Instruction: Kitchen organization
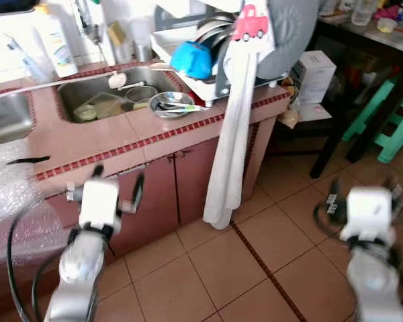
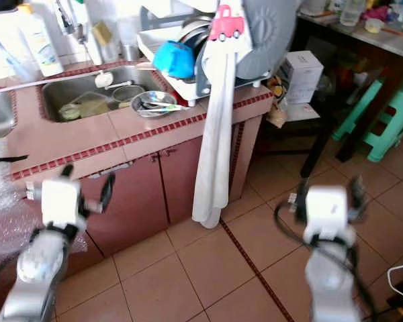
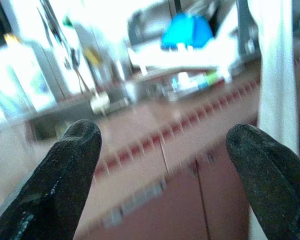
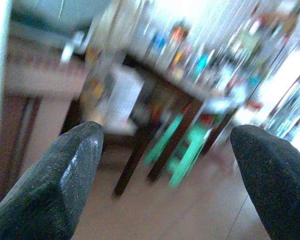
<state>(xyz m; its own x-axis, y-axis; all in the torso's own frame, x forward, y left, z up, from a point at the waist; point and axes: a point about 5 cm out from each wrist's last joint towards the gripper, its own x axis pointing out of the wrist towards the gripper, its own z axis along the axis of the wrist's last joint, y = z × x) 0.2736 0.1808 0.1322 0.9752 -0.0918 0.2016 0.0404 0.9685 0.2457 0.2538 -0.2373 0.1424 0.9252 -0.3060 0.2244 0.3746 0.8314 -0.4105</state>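
Dishes wait ahead of us: our left gripper (image 1: 117, 184), fingers spread wide and empty, hovers before the cabinet doors (image 1: 158, 191) below the counter edge, while our right gripper (image 2: 326, 194), equally apart, hangs over open floor tiles (image 1: 255, 248). A steel bowl (image 1: 172, 104) sits beside the sink (image 1: 101, 94), just by the loaded rack (image 1: 208, 67). Blur suggests we may be moving, so reaching now could snag the hanging white towel (image 1: 232, 147). Free room lies rightward, short of the green stools (image 1: 389, 114).

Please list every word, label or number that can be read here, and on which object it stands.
None can be read.
White bottle by the sink: label too blurred.
White box under the dark table: print too small.
Red truck shape on the towel: no lettering visible.
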